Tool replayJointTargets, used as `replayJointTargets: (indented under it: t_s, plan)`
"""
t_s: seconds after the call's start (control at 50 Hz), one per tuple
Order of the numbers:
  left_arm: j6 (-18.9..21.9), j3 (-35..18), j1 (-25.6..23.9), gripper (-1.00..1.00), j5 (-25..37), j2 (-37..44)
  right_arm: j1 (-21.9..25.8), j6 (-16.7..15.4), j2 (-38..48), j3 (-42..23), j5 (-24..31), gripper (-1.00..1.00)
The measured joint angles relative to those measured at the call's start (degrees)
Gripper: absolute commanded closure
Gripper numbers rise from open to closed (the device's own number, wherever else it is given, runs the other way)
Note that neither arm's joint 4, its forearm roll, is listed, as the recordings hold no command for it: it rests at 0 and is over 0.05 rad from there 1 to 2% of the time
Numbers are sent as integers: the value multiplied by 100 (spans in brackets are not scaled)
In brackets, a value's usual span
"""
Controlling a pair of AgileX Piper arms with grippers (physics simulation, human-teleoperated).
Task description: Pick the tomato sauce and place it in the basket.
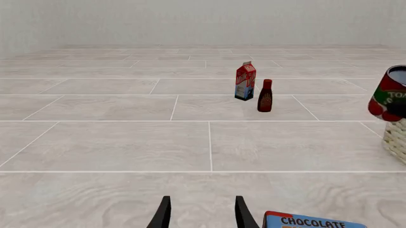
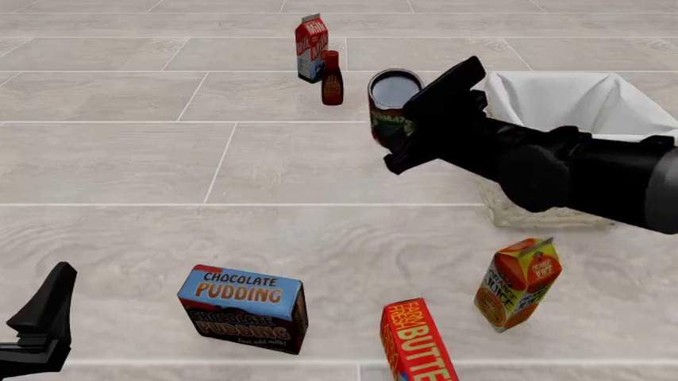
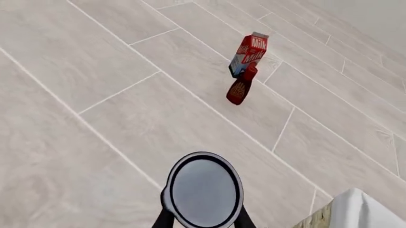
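Observation:
The tomato sauce (image 2: 389, 97), a small can with a red label, green band and dark shiny top, is held above the floor by my right gripper (image 2: 409, 125), which is shut on its sides. The can stands just left of the basket (image 2: 551, 82), a large wicker basket with a white cloth lining, and is outside it. In the right wrist view the can's top (image 3: 204, 189) sits between my fingertips (image 3: 163, 219), with the basket's corner (image 3: 358, 209) beside it. The left wrist view shows the can (image 1: 388, 92) above the basket's edge (image 1: 396, 138). My left gripper (image 1: 201, 214) is open and empty, low at the near left (image 2: 43, 311).
A milk carton (image 2: 310, 46) and a dark red-brown bottle (image 2: 332, 78) stand at the far middle. A chocolate pudding box (image 2: 244, 308), a butter box (image 2: 418, 343) and an orange juice carton (image 2: 517, 282) lie in the near area.

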Motion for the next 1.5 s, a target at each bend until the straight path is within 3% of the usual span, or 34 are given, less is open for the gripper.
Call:
replayJointTargets:
  t_s: [0.86, 1.5]
  plan:
    - [0, 0, 0, -100, 0, 0, -1002, -316, -745, -438, 640, 100]
    - [0, 0, 0, -100, 0, 0, -1873, -193, -1135, -466, 786, 100]
